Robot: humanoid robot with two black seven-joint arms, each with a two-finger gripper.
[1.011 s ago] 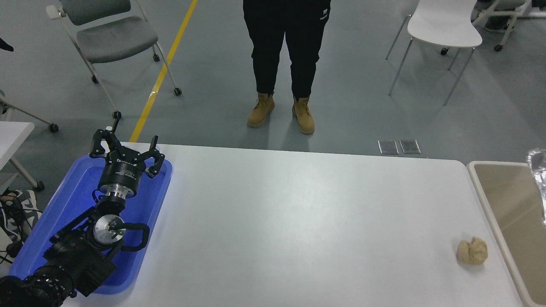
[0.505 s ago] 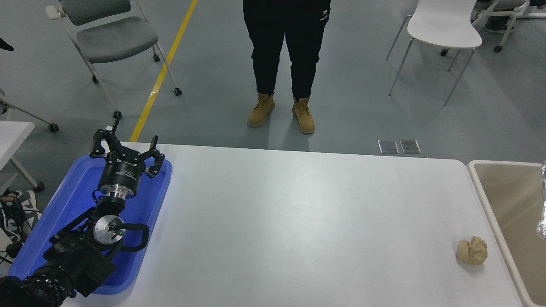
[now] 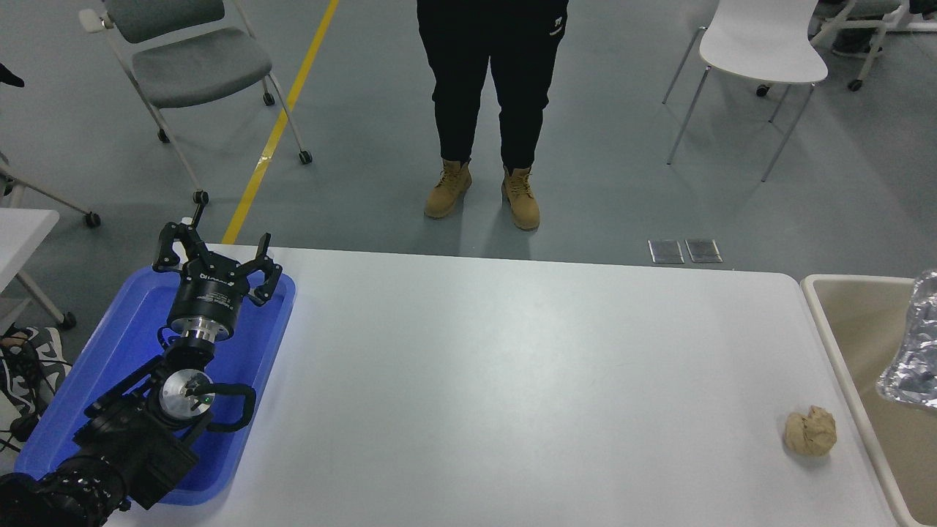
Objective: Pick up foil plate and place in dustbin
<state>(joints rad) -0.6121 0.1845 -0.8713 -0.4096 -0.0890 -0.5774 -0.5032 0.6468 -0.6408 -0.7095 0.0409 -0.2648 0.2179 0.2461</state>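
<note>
The foil plate (image 3: 915, 344) was at the far right edge, tilted up on its side and cut off by the frame, over the dustbin (image 3: 831, 329); whether it touched the bin floor could not be told. No right gripper showed anywhere, so what held the plate, if anything, stayed out of sight.

Over on the left, the left gripper (image 3: 214, 256) sat parked above the blue tray (image 3: 271, 322), its fingers spread wide apart and holding nothing. The arm ran back to the lower left corner.

On the white table (image 3: 498, 380), a small tan lumpy ball (image 3: 811, 431) lay just beside the dustbin's near rim, apart from it. Nothing lay between that ball and the blue tray.

Beyond the far edge stood a person (image 3: 487, 110) in dark trousers and tan boots. A grey chair (image 3: 190, 58) on castors stood to the left, a white chair (image 3: 761, 44) to the right, and a yellow floor line (image 3: 282, 121) ran toward the table.
</note>
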